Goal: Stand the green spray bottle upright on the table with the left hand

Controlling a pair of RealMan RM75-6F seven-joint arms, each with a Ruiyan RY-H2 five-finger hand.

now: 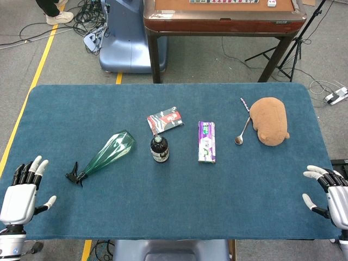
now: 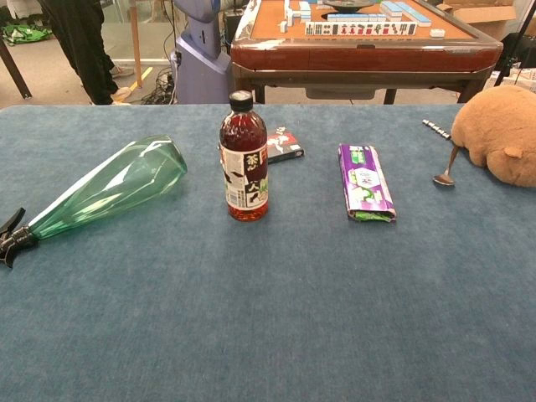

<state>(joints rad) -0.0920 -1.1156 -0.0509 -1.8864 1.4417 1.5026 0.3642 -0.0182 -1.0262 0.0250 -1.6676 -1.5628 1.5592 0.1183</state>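
My left hand (image 1: 22, 191) at near-left table edge, fingers spread, holding nothing, well apart from target. Green spray bottle (image 1: 106, 152) lying on its side on blue table (image 1: 261, 185), black nozzle toward me, left of dark tea bottle (image 1: 159, 148). Nothing done yet: reach, grasp, uprighting all left. Right hand (image 1: 331, 193) far right, spread, idle.

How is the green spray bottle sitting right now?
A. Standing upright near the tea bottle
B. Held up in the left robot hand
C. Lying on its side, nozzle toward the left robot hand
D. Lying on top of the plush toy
C. The green spray bottle lies flat on the table, its black nozzle pointing toward the left robot hand, which is open and apart from it.
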